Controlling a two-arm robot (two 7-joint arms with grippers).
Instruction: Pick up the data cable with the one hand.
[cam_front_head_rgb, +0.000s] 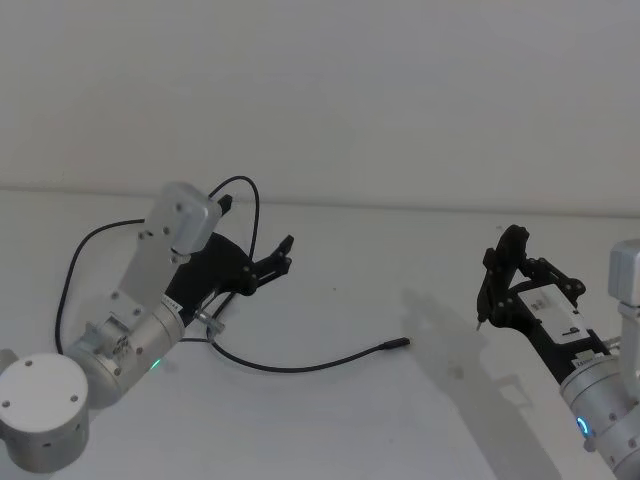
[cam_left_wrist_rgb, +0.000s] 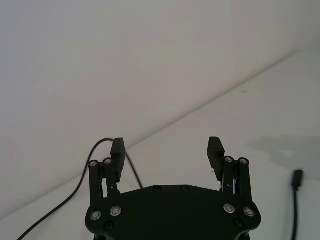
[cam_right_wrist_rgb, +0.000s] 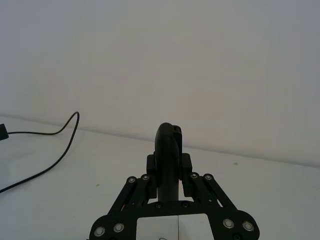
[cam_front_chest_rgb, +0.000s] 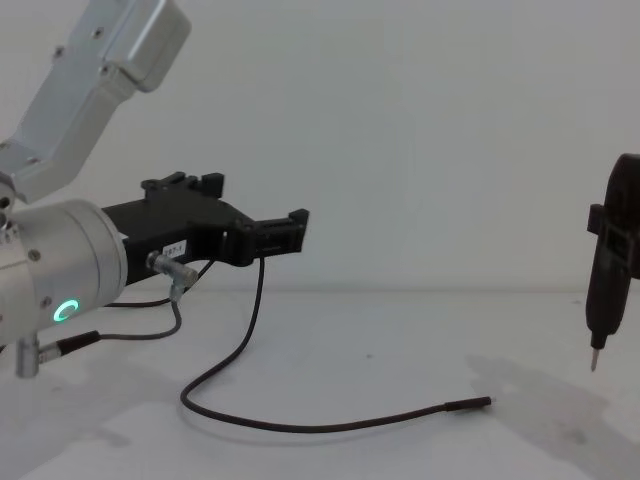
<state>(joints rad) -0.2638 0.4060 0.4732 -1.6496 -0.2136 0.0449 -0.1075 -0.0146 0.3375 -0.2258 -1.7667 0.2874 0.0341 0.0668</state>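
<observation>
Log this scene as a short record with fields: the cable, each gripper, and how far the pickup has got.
data cable: lying loose on the table, plug end toward the robot's right
left gripper: open, empty, raised over the cable's left part
right gripper: shut on a pen tool, off to the right, apart from the cable
status: cable not yet grasped

Lab bench: plain white table (cam_front_head_rgb: 350, 425), blank wall (cam_front_head_rgb: 350, 80)
</observation>
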